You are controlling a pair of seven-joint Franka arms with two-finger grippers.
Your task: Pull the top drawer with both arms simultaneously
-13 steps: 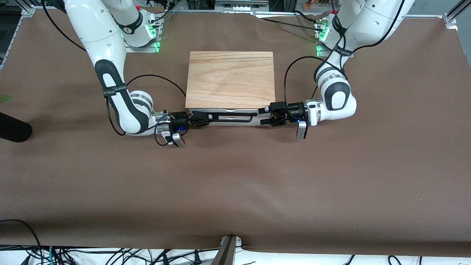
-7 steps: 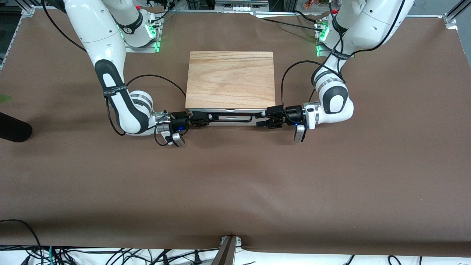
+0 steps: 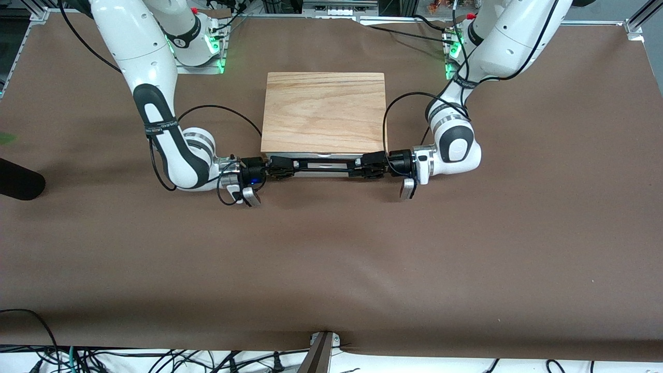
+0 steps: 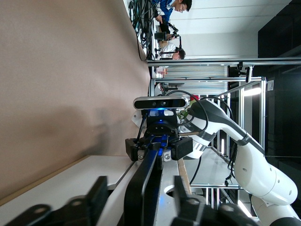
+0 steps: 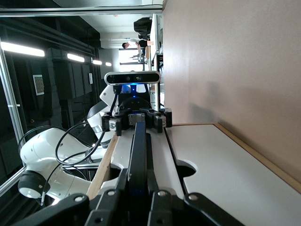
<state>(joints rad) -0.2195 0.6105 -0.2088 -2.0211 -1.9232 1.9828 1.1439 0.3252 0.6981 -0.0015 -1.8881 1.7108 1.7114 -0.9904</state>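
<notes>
The top drawer [image 3: 318,155] sits pushed in under the cabinet's wood slab [image 3: 325,111]; its white front [image 4: 168,172] [image 5: 157,150] carries a long black bar handle [image 3: 323,167]. At the end of that bar toward the right arm's side, my right gripper [image 3: 282,169] [image 5: 138,176] is shut, both fingers pressed against the bar. My left gripper [image 3: 362,168] [image 4: 139,183] straddles the bar's other end. It is open, with a gap between each finger [image 4: 96,197] and the bar [image 4: 141,197].
A second white drawer front [image 4: 70,183] [image 5: 221,174] lies below the top one. A black cylinder [image 3: 18,180] rests at the table edge toward the right arm's end. Cables [image 3: 77,357] and a camera mount [image 3: 318,352] line the table edge nearest the front camera.
The left arm has slid in along the drawer front, bringing its gripper around the handle's end, and its fingers have narrowed. The right arm and the drawer have not moved.
</notes>
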